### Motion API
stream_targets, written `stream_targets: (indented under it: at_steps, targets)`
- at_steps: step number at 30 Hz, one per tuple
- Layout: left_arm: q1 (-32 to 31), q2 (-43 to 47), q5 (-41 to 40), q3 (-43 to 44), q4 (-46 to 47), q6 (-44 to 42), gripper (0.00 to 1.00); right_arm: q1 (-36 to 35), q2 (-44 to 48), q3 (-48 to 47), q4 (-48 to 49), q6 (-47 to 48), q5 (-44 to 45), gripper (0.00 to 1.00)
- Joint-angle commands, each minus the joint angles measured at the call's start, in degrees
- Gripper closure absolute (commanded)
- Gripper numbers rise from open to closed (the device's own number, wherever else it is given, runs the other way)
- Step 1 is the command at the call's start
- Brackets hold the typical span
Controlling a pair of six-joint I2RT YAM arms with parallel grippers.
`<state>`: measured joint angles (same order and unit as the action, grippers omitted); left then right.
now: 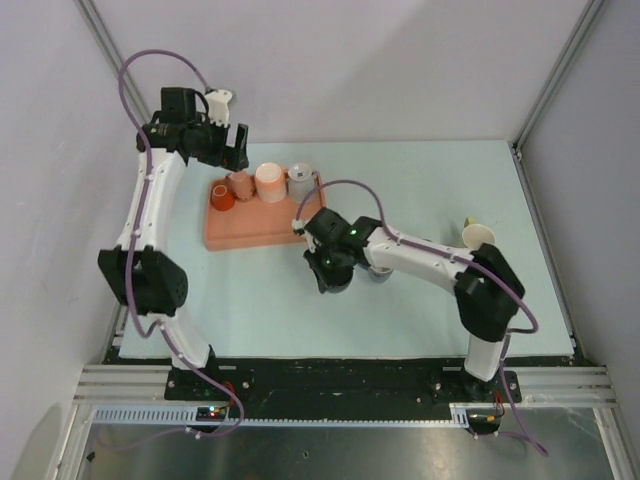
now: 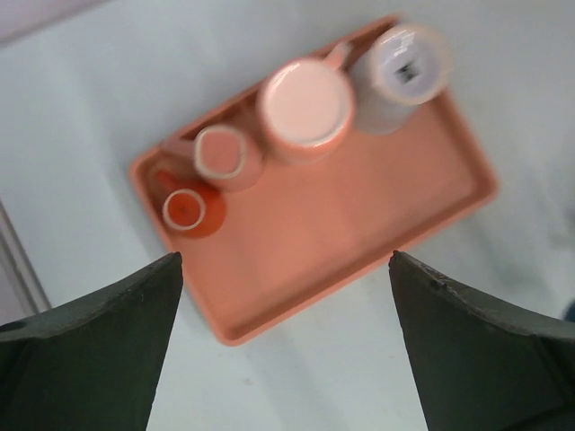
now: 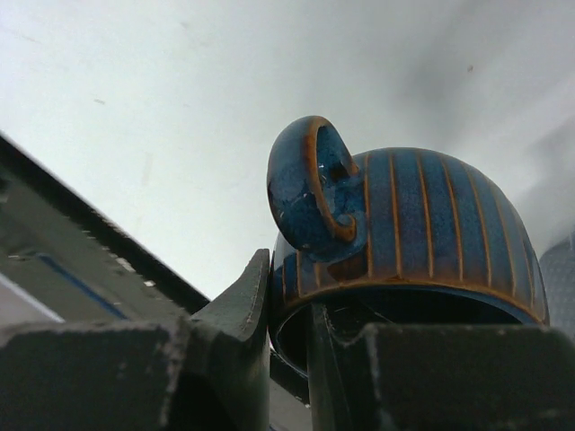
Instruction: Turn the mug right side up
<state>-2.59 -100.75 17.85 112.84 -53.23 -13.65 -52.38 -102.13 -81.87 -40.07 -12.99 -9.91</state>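
The right fingers (image 3: 244, 310) are closed on the rim of the mug (image 3: 422, 215). One finger is outside the wall and the other is inside the mouth. The grip sits directly below the handle, which points upward in the right wrist view. The mug is dark blue with thin orange stripes. Its mouth faces the wrist camera and its rounded body points away. Whether it rests on the surface (image 1: 430, 180) or is lifted off it cannot be told.

In the top view the mug lies under the right wrist, near the middle of the surface. It is close to the near right corner of the tray (image 1: 250, 235) but not touching it. A grey object (image 1: 381, 273) sits just beside the mug, mostly hidden by the right arm.

The tray is orange and rectangular and lies in the left half of the surface, toward the far edge. Four vessels stand in a row along its far edge. From left to right they are:
- orange cup (image 2: 184, 208)
- terracotta mug (image 2: 225, 154)
- pink mug (image 2: 305, 106)
- grey mug (image 2: 406, 65)

The left fingers (image 2: 108, 341) are spread fully wide and hold nothing. They hover above the tray, over its far left corner in the top view.

A pale cup (image 1: 479, 236) lies near the right edge of the surface, well apart from the tray.
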Motion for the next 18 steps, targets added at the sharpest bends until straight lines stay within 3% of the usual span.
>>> stream_targets:
  at_steps: [1,12,18]
  targets:
    - [2.16,-6.48,-7.89,0.54,0.24,-5.77,0.00,-2.31,-4.30,-6.42,-6.78,3.71,8.33,1.00]
    - [4.32,-20.24,-15.80,6.33,0.25,-17.05,0.01,-3.61,-12.39,-6.75,-10.50,3.02,9.44,1.00]
    - [4.61,-23.26,-17.42,4.49,0.31,-21.06,0.00,-3.62,-13.64,-6.47,-9.69,1.37,8.63,0.78]
